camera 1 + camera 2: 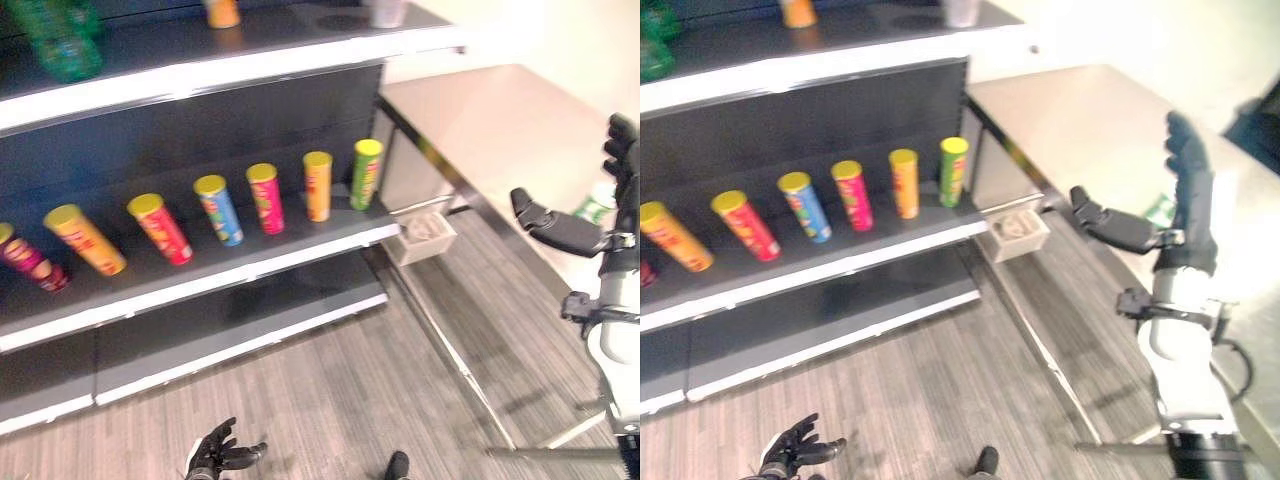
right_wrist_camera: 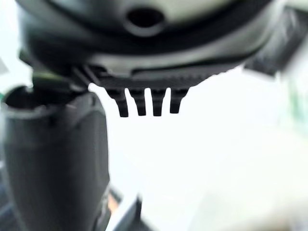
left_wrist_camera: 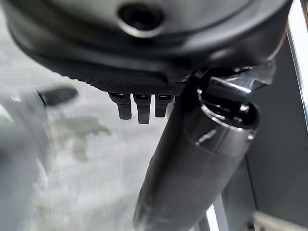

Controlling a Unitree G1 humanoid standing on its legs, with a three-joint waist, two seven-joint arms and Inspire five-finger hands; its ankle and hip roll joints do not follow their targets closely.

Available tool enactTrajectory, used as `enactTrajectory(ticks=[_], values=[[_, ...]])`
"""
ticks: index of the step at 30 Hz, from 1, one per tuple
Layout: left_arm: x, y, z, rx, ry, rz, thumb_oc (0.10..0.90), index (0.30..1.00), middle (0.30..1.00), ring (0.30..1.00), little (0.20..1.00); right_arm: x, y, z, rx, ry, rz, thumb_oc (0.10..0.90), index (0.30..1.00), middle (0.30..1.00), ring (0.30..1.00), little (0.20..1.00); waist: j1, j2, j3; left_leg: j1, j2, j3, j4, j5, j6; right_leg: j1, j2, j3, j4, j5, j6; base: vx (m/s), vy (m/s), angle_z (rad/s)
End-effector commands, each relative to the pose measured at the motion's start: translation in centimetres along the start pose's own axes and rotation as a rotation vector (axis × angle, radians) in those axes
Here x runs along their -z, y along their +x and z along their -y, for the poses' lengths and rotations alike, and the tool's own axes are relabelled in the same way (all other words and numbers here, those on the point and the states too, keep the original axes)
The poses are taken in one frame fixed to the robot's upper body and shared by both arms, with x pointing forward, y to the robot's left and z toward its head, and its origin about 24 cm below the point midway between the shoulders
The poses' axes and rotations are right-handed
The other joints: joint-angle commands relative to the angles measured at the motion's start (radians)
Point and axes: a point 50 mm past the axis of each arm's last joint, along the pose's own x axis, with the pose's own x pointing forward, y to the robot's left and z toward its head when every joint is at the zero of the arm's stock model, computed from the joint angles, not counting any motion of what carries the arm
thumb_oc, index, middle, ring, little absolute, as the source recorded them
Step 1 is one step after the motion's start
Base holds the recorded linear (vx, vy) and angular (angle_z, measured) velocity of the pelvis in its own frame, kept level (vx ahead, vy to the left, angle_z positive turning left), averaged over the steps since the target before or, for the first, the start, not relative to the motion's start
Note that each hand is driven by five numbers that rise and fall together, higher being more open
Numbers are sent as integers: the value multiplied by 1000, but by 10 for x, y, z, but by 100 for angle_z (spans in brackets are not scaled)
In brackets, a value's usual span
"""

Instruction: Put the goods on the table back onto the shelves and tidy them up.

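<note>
Several chip cans stand in a row on the dark middle shelf: yellow, red, blue, pink, orange and green. A beige table stands to the right of the shelves. A small green item lies on it, partly hidden behind my right hand. That hand is raised over the table's near side, open, with straight fingers and the thumb spread, holding nothing. My left hand hangs low over the floor, open and empty.
The top shelf carries a green bottle, an orange item and a grey cup. A small white box sits by the shelf's end under the table. The table's metal legs run across the grey wood floor.
</note>
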Motion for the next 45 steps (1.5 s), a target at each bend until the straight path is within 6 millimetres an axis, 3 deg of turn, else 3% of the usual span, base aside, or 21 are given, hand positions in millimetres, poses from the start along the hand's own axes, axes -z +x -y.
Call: enactTrajectory(ticks=[1,2,3,5,6,7,8,11,14,15,20,23,25,27,29,31,35,39,45], values=[[-45,4,-25,-26,56,177,800,900,900,900,900,-57,29,-2,92,187,302,800,900,900,900,900,57,-62,4,-9,-33,-68,149,-185,-21,2,-17,16,9,-109,5,53,-421,-57],[-45,3,-23,-19,49,185,800,900,900,900,900,-60,32,-8,69,195,308,800,900,900,900,900,70,-69,9,-33,-69,-143,189,-208,6,0,-9,36,8,-117,-5,61,-357,-82],[-43,2,-19,-11,34,183,800,900,900,900,900,-65,35,-11,46,205,326,800,900,900,900,900,97,-90,22,-88,-176,-280,215,-304,54,13,4,90,7,-129,-21,120,-257,-124],[-39,2,-16,11,57,168,800,900,900,900,900,-67,39,-5,60,203,336,800,900,900,900,900,113,-97,23,-121,-249,-337,172,-382,74,26,13,128,6,-141,-17,151,-147,-132],[-39,2,-16,12,57,169,800,900,900,900,900,-67,40,-5,61,203,337,800,900,900,900,900,112,-100,21,-124,-254,-337,168,-374,77,21,8,127,6,-138,-16,196,-21,-68],[-33,3,-13,23,86,141,800,900,900,900,900,-62,43,-4,65,188,317,800,900,900,900,900,141,-90,31,-199,-351,-395,99,-336,83,38,33,158,6,-146,-17,103,14,-48],[-34,3,-13,24,87,142,800,900,900,900,900,-62,44,-4,66,188,318,800,900,900,900,900,140,-92,30,-202,-354,-395,96,-330,85,34,31,158,6,-143,-17,159,7,-23],[-36,5,-13,14,90,142,800,900,900,900,900,-57,48,-1,112,187,295,800,900,900,900,900,183,-65,51,-309,-443,-429,21,-249,72,62,75,197,6,-165,-23,141,22,-76],[-29,5,-14,-1,73,123,800,900,900,900,900,-59,49,-6,102,193,299,800,900,900,900,900,196,-49,46,-263,-449,-454,-31,-236,87,77,91,229,6,-180,-20,185,102,-110],[-24,5,-13,0,84,103,800,900,900,900,900,-57,48,-8,89,183,291,800,900,900,900,900,183,-46,32,-223,-453,-471,-58,-229,90,88,87,246,6,-183,-18,179,157,-54],[-20,5,-13,-2,88,82,800,900,900,900,900,-50,43,-13,45,138,258,800,900,900,900,900,161,-55,-2,-156,-456,-427,-74,-262,112,103,52,285,9,-188,1,191,172,-18],[-26,7,-19,-33,78,92,800,900,900,900,900,-47,37,-14,65,126,243,800,900,900,900,900,156,-57,18,-96,-454,-373,-73,-311,171,-3,10,287,289,-218,48,141,208,-56],[-29,7,-23,-45,82,100,800,900,900,900,900,-41,34,-17,55,129,217,800,900,900,900,900,150,-60,39,-74,-450,-360,-75,-322,183,-63,-26,267,392,-183,78,29,49,-42],[-30,6,-28,-57,75,109,800,900,900,900,900,-32,30,-16,34,121,174,800,900,900,900,900,155,-57,37,-56,-432,-357,-77,-345,171,-68,-101,212,300,-149,66,107,-75,-21],[-28,6,-30,-85,78,93,800,900,900,900,900,-15,32,-12,64,56,115,800,900,900,900,900,153,-64,40,-59,-434,-368,-78,-358,164,-76,-110,219,197,-116,62,134,-79,0],[-29,5,-33,-73,66,104,800,900,900,900,900,-15,22,-19,-51,136,85,800,900,900,900,900,148,-96,11,-50,-452,-368,-77,-367,163,-24,-118,222,81,-75,84,152,-81,15],[-22,3,-34,-69,49,87,800,900,900,900,900,-5,13,-16,-102,122,41,800,900,900,900,900,152,-104,-4,-40,-440,-367,-78,-368,150,6,-112,196,45,-53,86,99,-83,38],[-8,1,-31,-59,46,33,800,900,900,900,900,12,-3,-22,-175,98,-44,800,900,900,900,900,149,-100,-11,-41,-420,-374,-78,-367,134,34,-95,174,15,-64,76,66,-86,-2],[-4,0,-23,-28,60,25,800,900,900,900,900,16,-10,-41,-157,151,-69,800,900,900,900,900,157,-88,-11,-40,-407,-381,-78,-367,121,47,-83,161,6,-78,67,43,-40,5]])
